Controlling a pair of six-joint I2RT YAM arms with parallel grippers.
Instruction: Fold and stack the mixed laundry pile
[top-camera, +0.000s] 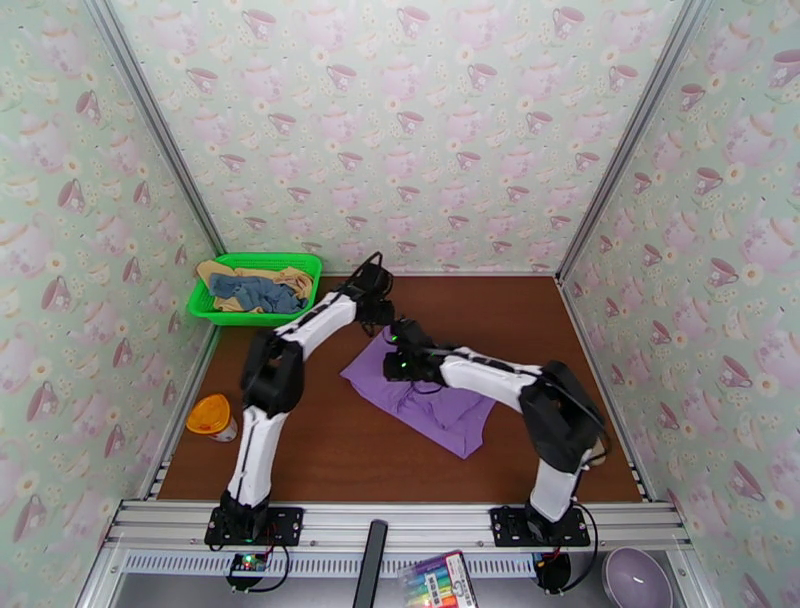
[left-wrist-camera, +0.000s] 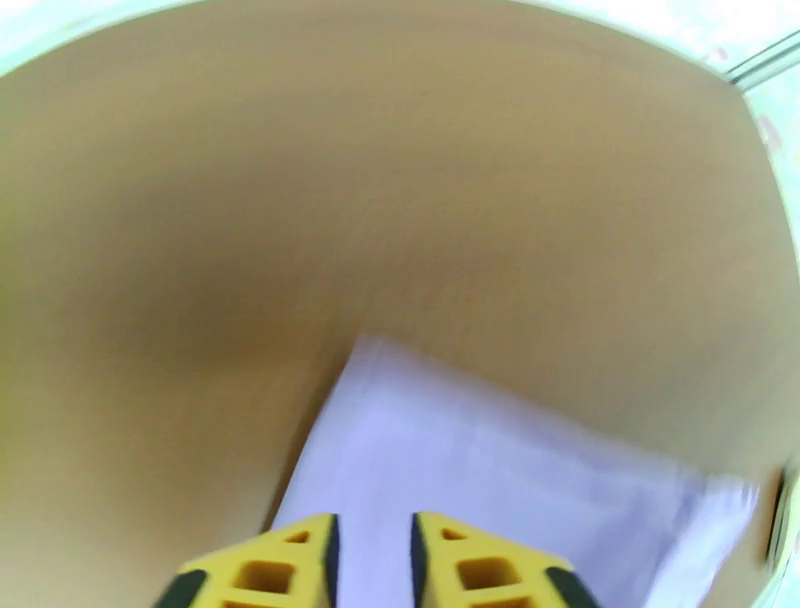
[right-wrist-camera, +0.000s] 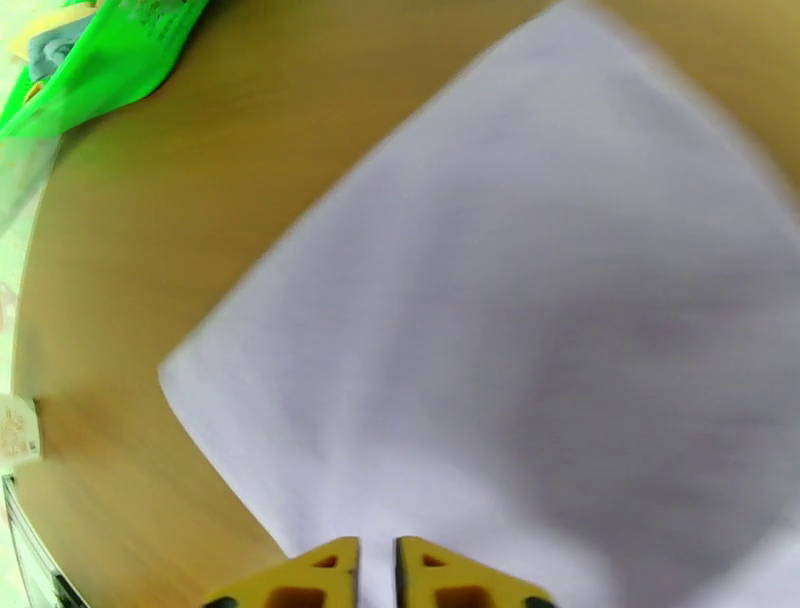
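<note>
- left claw (left-wrist-camera: 372, 527): jaws a small gap apart, nothing between them, at the far corner of the purple T-shirt (top-camera: 450, 415).
- right claw (right-wrist-camera: 377, 548): jaws barely parted, looks empty, though the wrist view is blurred. It is low over the same shirt.
- purple T-shirt: flat on mid worktop (top-camera: 300, 440), roughly rectangular, plain face up, creased at its near end.
- slate-blue shirt (top-camera: 262, 292) crumpled on top of the tan-yellow shirt (top-camera: 215, 272), both in the green basket (top-camera: 265, 259) at the far-left corner.

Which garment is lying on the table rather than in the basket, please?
The purple T-shirt, spread on the table; the blue shirt and the tan shirt lie in the green basket.
</note>
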